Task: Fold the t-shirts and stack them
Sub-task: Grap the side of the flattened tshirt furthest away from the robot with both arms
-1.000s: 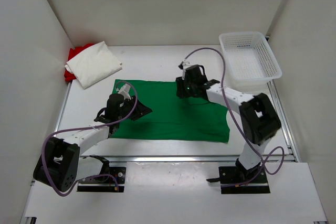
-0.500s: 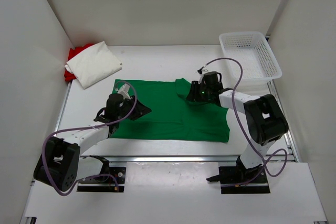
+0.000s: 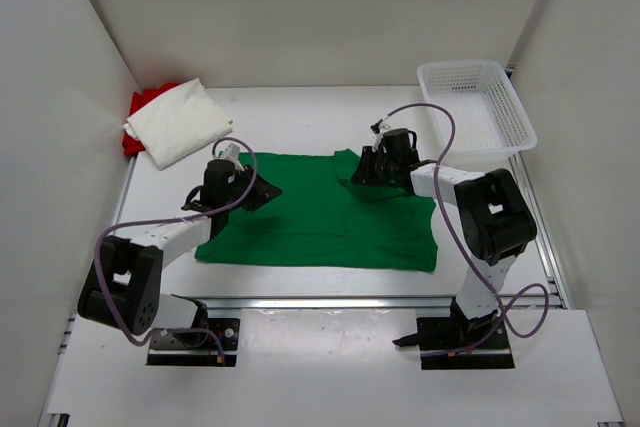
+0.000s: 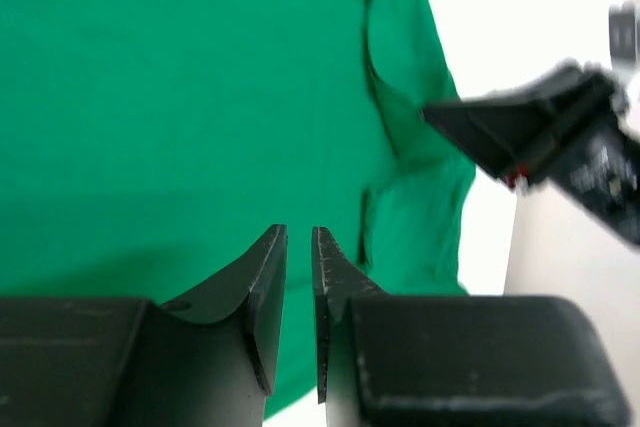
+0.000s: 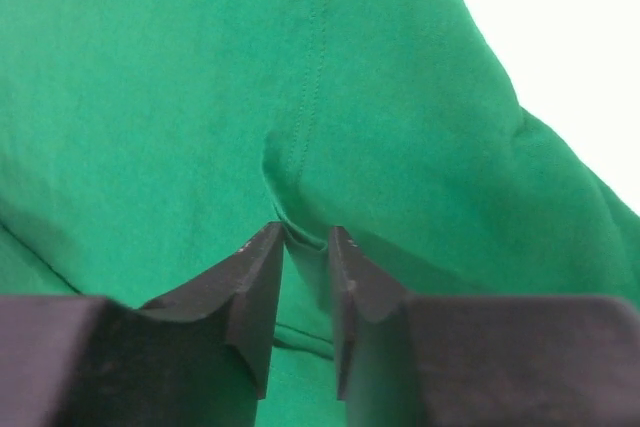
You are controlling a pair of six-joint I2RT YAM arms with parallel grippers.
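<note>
The green t-shirt (image 3: 320,222) lies spread flat mid-table. My left gripper (image 3: 262,192) hovers over its left part. In the left wrist view its jaws (image 4: 298,230) stand a narrow slit apart, with nothing between them and green cloth (image 4: 180,97) beyond. My right gripper (image 3: 358,172) is down on the shirt's upper right part. In the right wrist view it (image 5: 305,230) pinches a raised fold of the green cloth (image 5: 400,97). The folded white t-shirt (image 3: 180,122) rests on the red t-shirt (image 3: 140,105) at the back left corner.
A white mesh basket (image 3: 476,65) stands at the back right, close behind the right arm. White walls close in the table on the left, back and right. The other arm's dark gripper (image 4: 540,137) shows blurred in the left wrist view.
The right gripper swung right, then came back left, and closed onto a fold near the shirt's top edge, where a bump has risen. The left gripper moved toward the back wall and narrowed slightly.
</note>
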